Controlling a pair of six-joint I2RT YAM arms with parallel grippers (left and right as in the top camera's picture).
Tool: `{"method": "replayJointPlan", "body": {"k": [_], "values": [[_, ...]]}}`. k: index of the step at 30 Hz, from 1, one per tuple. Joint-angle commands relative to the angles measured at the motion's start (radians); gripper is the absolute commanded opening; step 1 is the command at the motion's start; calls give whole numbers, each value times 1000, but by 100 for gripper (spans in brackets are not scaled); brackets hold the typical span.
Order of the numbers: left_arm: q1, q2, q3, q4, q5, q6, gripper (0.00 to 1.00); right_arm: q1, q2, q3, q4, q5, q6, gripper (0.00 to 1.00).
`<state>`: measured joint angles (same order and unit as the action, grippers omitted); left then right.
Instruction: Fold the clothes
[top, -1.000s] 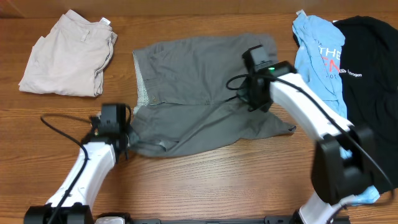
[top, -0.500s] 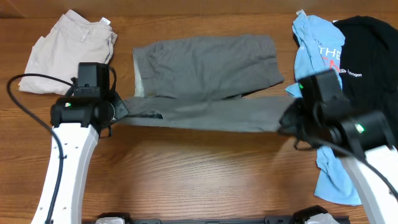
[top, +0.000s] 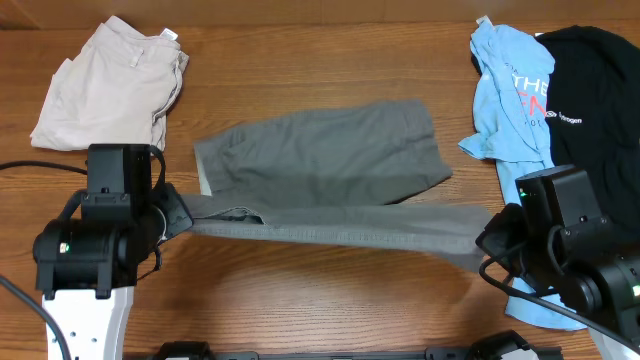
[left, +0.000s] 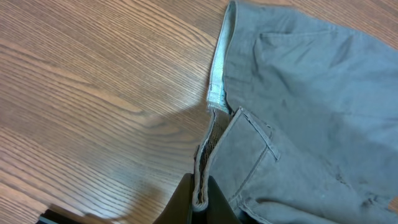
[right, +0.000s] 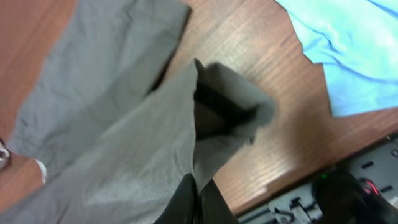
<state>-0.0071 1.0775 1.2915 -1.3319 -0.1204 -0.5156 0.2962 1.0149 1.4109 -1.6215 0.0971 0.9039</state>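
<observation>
Currently the grey cotton shorts (top: 320, 160) are lying across the middle of the wooden tabletop (top: 320, 310), and their near side is hanging lifted, stretched in a long band between the two hands. The left hand (left: 198, 202) is pinching the waistband seam, its fingers pressed together on the cloth just below the pale speckled waistband lining (left: 217, 68). The right hand (right: 198, 194) is pinching a bunched fold of the leg end in the same way. The step is looking like a lengthwise fold, with the near half going over the far half. To do it well, both hands should be travelling together toward the far edge at one height. They should be holding the band taut enough that it is not sagging, yet not so hard that the resting half is dragging toward the near edge. The right end is looking crumpled, so it is calling for a slow lowering. The light-blue printed T-shirt (top: 510, 100) and the black T-shirt (top: 595, 110) are lying at the far-right corner, near the right hand, which should be steering clear of them. The beige shorts (top: 105, 90) are resting at the far-left corner.
</observation>
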Motion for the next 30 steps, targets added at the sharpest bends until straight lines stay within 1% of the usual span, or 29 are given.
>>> {"method": "replayJointPlan", "body": {"k": [1, 4, 8, 12, 13, 18, 22, 25, 30], "values": [[6, -14, 18, 4, -70, 22, 4, -5, 24, 5, 65, 87, -33, 4], [7, 14, 4, 14, -75, 21, 4, -5, 100, 5, 162, 91, -76, 4], [7, 90, -14, 48, -145, -16, 4, -5, 270, 4, 300, 90, -132, 4], [7, 172, -14, 107, -169, -21, 4, -5, 407, 4, 435, 88, -166, 4], [7, 208, -13, 136, -176, -32, 4, -5, 455, 4, 497, 85, -172, 4], [9, 332, -13, 290, -185, -42, 4, -7, 555, 4, 669, 87, -185, 4], [8, 453, -13, 415, -198, -55, 4, -24, 614, 4, 834, 95, -243, 4], [8, 532, -13, 480, -207, -56, 4, -37, 654, 4, 914, 110, -251, 4], [9, 615, -13, 563, -229, -57, 4, -51, 740, 4, 1010, 112, -255, 4]]}}
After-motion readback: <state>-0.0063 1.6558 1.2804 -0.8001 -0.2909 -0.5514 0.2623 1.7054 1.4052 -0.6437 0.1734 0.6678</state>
